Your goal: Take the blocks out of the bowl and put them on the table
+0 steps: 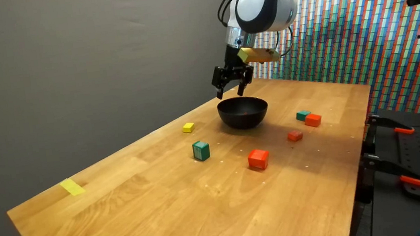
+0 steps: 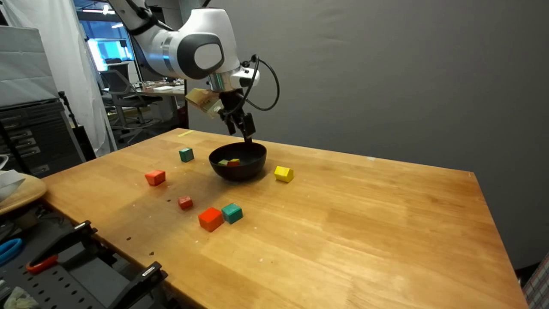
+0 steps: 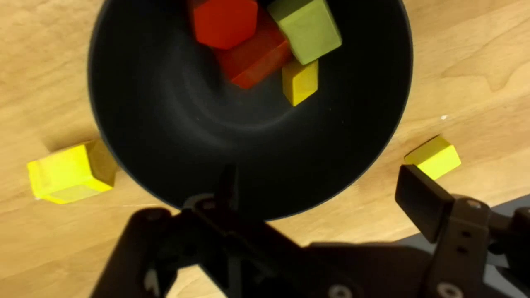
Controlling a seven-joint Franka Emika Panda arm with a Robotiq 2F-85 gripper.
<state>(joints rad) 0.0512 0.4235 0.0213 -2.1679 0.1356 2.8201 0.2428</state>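
The black bowl (image 1: 244, 118) stands on the wooden table (image 1: 135, 225) and shows in every view. Inside it in the wrist view (image 3: 165, 107) are two red blocks (image 3: 225, 22), an olive-green block (image 3: 312, 33) and a small yellow block (image 3: 301, 80). My gripper (image 3: 325, 194) is open and empty; one finger overlaps the bowl's interior and the other lies outside its rim. In an exterior view the gripper (image 1: 230, 95) hangs just above the bowl's rim. On the table are yellow blocks (image 3: 68, 174), (image 3: 434, 157), green blocks (image 2: 186, 154), (image 2: 232, 213) and red-orange blocks (image 2: 155, 177), (image 2: 210, 219), (image 2: 185, 202).
A flat yellow tape mark (image 1: 72, 186) lies near the table edge. A grey wall (image 1: 86, 69) runs along one long side. Black clamps with orange ends (image 1: 397, 172) and a dark side table (image 1: 392, 211) adjoin the other side. A round wooden surface (image 2: 19, 193) stands beside the table.
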